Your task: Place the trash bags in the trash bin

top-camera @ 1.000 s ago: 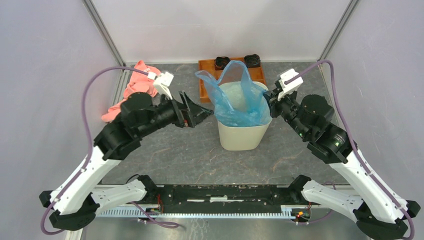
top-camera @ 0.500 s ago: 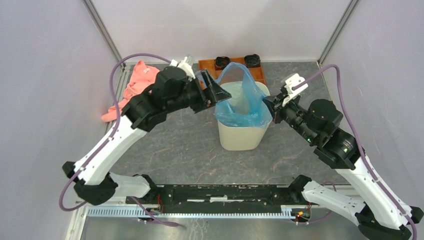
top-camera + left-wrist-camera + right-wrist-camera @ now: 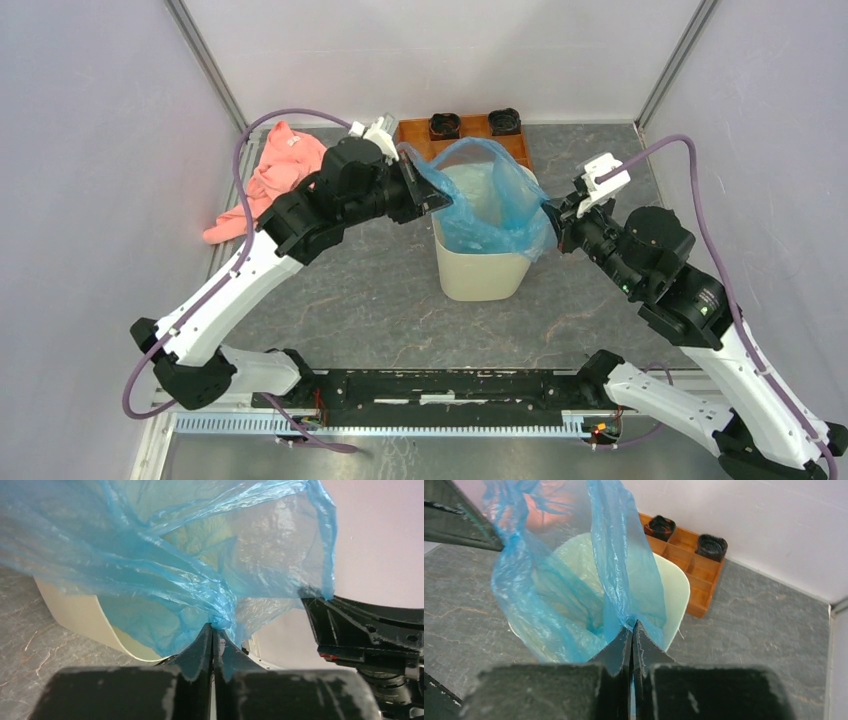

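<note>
The light-blue trash bag hangs inside the beige trash bin at mid-table, its mouth stretched wide above the rim. My left gripper is shut on the bag's left edge, where the film bunches at the fingertips. On the opposite side my right gripper is shut on the bag's right edge, over the bin's right rim. In the right wrist view the film rises from the closed tips with the bin behind it. In the left wrist view the bin's wall shows under the film.
An orange-brown compartment tray stands right behind the bin with two black items in its far cells. A salmon-pink cloth lies crumpled at the back left. Frame posts and pale walls close in the table's sides and back.
My left gripper swung from the bin's left up to the bag's left edge and closed on it. The right arm pulled its edge rightward, spreading the bag's mouth over the bin.
</note>
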Robot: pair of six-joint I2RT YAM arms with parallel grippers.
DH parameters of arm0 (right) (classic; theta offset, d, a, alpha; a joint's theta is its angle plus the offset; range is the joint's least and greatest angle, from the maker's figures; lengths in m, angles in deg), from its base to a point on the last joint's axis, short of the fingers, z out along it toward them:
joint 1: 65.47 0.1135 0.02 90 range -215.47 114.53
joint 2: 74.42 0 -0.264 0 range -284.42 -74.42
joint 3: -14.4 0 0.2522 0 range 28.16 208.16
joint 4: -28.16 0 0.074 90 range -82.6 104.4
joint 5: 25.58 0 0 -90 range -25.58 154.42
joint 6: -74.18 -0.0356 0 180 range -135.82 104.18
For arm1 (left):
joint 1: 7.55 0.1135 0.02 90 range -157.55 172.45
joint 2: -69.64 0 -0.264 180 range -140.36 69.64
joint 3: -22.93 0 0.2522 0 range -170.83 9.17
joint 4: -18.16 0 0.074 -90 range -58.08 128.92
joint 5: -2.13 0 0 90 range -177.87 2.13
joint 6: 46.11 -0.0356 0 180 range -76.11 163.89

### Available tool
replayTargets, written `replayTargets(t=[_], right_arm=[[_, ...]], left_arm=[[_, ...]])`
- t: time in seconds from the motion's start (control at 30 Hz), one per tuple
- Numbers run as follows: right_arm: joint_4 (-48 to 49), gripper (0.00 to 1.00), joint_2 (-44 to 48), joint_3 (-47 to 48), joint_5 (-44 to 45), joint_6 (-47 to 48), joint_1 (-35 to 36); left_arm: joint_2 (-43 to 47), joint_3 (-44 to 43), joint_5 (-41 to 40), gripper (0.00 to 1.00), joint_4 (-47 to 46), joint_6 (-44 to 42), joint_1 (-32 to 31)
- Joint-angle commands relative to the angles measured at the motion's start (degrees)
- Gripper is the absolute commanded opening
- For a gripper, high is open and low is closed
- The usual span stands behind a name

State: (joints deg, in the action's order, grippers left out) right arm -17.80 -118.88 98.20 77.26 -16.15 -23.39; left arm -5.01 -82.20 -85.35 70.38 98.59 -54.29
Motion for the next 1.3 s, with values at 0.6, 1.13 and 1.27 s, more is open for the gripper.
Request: replayTargets(t=[0.6,1.13,1.27], right_arm=[[-12.6,0.01,2.3,-1.6,13.0,-8.2,-0.2],[-4.9,0.05,4.2,-14.6,25.3,-6.6,-0.2],[0.0,0.05,4.5,-18.3,31.8,-4.9,-0.2]], left_arm=[[23.2,35.8,7.4,0.02,-16.5,0.9,0.0],[17.9,35.2,-3.7,0.02,-6.8,-7.0,0.1],[15.9,36.0,-5.6,0.02,-7.4,-7.8,0.1]])
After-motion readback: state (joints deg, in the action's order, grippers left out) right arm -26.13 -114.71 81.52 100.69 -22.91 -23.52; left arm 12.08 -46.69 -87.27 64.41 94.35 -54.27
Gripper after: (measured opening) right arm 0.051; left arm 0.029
